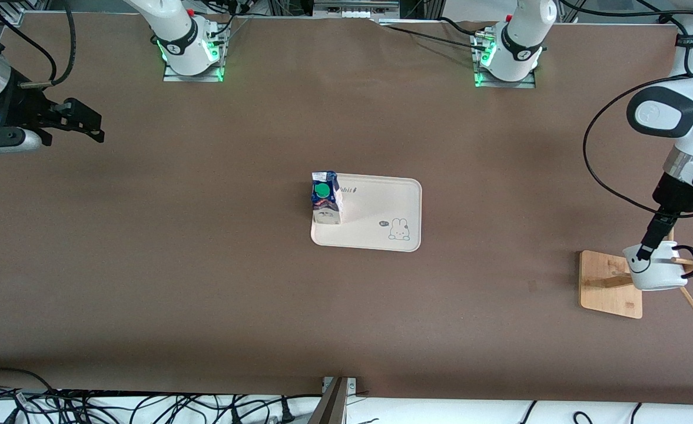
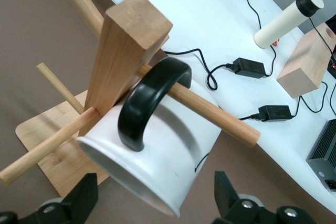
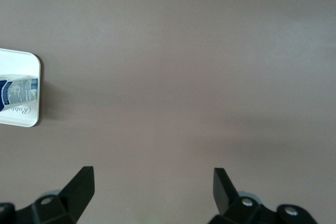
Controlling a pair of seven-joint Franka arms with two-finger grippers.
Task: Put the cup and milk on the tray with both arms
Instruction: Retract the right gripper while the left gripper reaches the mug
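With fingers open, the left gripper [image 1: 646, 253] is straddling the rack-hung cup [image 1: 655, 271] for grasping, while the open right gripper [image 1: 90, 126] is waiting, milk [image 1: 326, 198] sitting on the tray [image 1: 381, 218]

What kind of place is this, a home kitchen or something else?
Most likely a robotics lab bench, not a kitchen: two arms are bolted to a brown-covered table, loose cables run along its edge, and power adapters lie on the white surface beside it.

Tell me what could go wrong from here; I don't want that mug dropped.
The cup hangs by its handle on a peg of the wooden rack. The left gripper straddles its rim, fingers apart. Pulling off-line could snag the handle and tip the rack. A rim grip may slip. The milk already stands at the tray edge, so crowding could topple it.
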